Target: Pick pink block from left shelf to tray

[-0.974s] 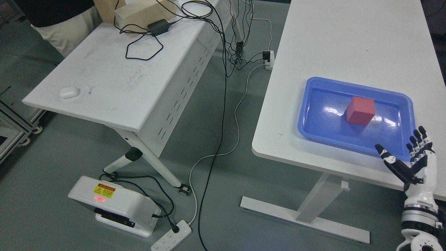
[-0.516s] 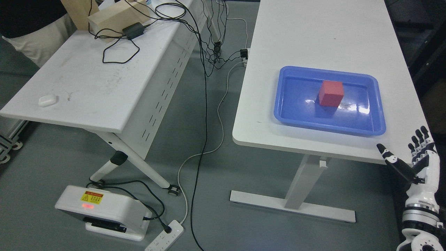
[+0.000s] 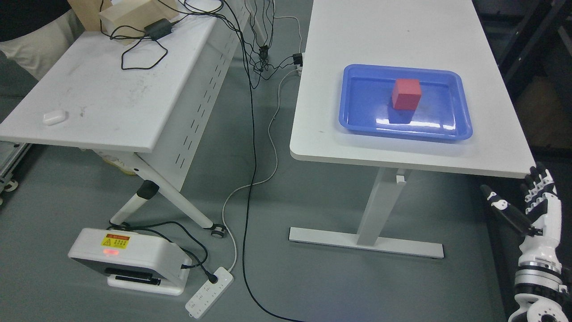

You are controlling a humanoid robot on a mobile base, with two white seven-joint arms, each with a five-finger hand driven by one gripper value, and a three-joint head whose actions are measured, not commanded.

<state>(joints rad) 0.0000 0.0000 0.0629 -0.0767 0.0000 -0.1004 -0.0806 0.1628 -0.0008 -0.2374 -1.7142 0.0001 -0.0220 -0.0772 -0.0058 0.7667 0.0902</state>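
A pinkish-red block stands upright inside a blue tray on the white table at the right. My right hand rises from the lower right corner, below and right of the table's near corner, well apart from the tray. Its fingers are spread and hold nothing. My left arm does not show.
A second white table at the left carries a small white case, wooden boxes and a power adapter with black cables. On the floor lie a white device and a power strip. A person stands at far left.
The whole picture has shifted left and up, so the camera has moved. The block stays in the tray. My right hand holds the same open pose at the lower right.
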